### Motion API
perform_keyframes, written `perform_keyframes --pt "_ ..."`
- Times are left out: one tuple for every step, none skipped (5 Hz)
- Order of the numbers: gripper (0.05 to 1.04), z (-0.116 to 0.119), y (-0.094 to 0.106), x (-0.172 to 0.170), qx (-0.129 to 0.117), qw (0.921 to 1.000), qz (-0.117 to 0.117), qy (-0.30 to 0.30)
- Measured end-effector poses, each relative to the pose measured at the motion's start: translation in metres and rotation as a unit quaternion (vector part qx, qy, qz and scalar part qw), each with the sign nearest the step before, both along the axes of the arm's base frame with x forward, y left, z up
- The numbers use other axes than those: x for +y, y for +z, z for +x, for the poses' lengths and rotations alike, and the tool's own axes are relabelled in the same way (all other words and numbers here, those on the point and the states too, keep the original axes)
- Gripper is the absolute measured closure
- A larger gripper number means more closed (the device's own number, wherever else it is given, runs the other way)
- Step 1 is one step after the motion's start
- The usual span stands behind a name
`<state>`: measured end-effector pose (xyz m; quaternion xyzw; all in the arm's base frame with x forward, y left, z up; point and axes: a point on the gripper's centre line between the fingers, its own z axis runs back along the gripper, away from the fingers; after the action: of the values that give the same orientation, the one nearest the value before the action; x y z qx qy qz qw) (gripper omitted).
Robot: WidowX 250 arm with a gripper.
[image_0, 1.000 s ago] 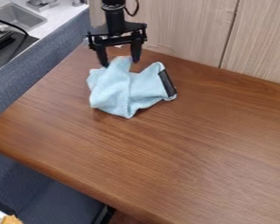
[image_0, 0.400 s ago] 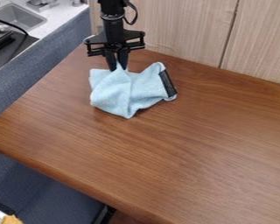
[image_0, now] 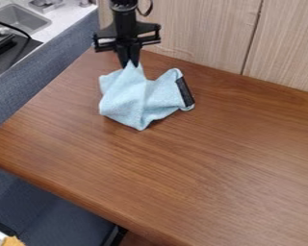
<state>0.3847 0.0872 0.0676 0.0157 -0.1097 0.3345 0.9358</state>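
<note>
Your grasp looks made, while any real lifting, shifting or spreading of the light-blue cloth (image_0: 140, 98) seems left to do. It lies crumpled toward eleven o'clock on the wooden table (image_0: 201, 168), its black tag (image_0: 185, 91) at three o'clock. At the cloth's twelve o'clock, your gripper (image_0: 129, 64) is nearly closed, pinching a raised peak.
</note>
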Motion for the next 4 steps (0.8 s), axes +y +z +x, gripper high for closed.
perform_keyframes --pt "1.015 -0.007 0.022 -0.020 -0.024 0.9993 0.017 -0.022" --pt "1.015 -0.022 0.042 -0.037 -0.046 0.9981 0.022 -0.035" --pt "1.015 -0.039 0.047 -0.052 -0.047 0.9977 0.018 -0.046" --pt "1.015 -0.054 0.039 -0.074 -0.037 0.9965 0.005 -0.074"
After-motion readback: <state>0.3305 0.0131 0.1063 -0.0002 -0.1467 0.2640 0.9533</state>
